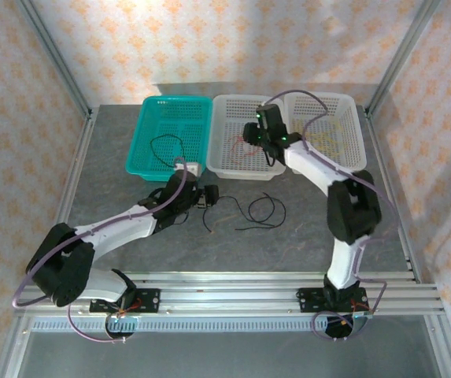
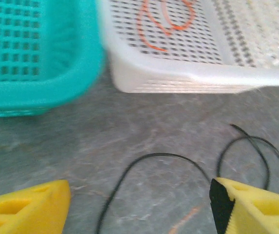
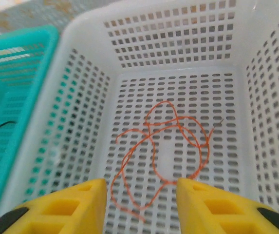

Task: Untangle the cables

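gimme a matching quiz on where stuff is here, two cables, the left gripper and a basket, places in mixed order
1 orange cable
2 yellow cable
3 left gripper
4 teal basket

a far left of the basket row
b in the right white basket
c open over a black cable on the table
d in the middle white basket

Pairs: 1-d, 2-b, 3-c, 4-a

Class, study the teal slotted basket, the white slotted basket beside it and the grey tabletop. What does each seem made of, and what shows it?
Teal slotted basket: likely moulded plastic, smooth and slightly glossy, with an even grid of holes. White slotted basket: same look, plastic, rounded rim, soft sheen. Grey tabletop: matt, stone-like veining; perhaps laminate or a mat, unclear.
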Robot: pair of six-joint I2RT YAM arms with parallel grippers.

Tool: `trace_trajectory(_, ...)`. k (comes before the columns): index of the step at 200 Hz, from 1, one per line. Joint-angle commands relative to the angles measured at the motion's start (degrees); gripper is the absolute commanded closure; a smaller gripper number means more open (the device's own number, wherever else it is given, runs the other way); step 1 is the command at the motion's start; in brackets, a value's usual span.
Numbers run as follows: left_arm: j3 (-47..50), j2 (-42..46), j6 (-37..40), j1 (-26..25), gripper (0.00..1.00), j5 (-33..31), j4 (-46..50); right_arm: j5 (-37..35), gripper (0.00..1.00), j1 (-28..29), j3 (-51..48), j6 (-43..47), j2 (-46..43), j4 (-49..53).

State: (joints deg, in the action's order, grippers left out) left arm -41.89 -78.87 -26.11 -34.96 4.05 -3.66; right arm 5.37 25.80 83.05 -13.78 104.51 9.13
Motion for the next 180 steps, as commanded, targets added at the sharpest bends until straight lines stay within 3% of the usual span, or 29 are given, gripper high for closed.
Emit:
trace_trajectory(1, -3.5, -2.9, 3.6, -2.7, 0.25, 0.1, 2.9, -2.3, 0.59, 1.2, -7.6, -2.4, -8.2, -2.9)
trace_trajectory(47, -9.7, -10.4, -3.9, -8.0, 0.28, -4.0, 4.0, -6.8, 0.61, 2.3, -26.5, -7.5, -24.0, -3.7)
trace_trajectory(90, -14.4, -17.0, -14.1, -12.5, 0.36, -8.9, 6.3, -12.3, 0.64, 2.3, -37.0, -11.5, -38.5, -1.2)
trace_trajectory(134, -18.2, -21.5, -20.3, -16.2, 0.46, -15.8, 9.6, -16.2, 0.65, 2.2, -43.3, -11.7, -50.7, -0.8)
trace_trajectory(180, -19.4, -24.8, -23.9, -19.1, 0.49, -23.9, 10.0, -16.7, 0.66, 1.9, -42.6, -9.8, -53.1, 0.6)
